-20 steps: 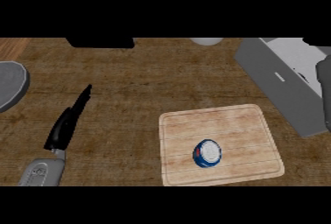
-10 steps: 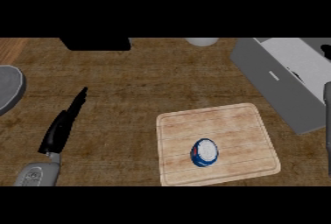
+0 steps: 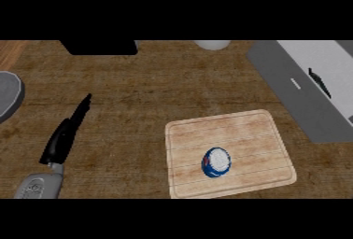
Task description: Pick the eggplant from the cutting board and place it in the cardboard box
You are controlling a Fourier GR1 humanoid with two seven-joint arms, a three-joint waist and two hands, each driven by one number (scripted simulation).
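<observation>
Head view shows a pale wooden cutting board (image 3: 231, 158) lying on the brown wood-grain tabletop (image 3: 158, 93) at about four o'clock from the centre. On the board, below its middle, sits a small rounded blue-and-white thing (image 3: 215, 162), perhaps the eggplant, though its look is hard to judge. At eight o'clock the left hand (image 3: 66, 135) comes up from the lower edge, fingers straight and together, holding nothing, well apart from the board. A grey box (image 3: 303, 88) lies at two o'clock, and a grey round rim (image 3: 10, 95) shows at nine o'clock.
</observation>
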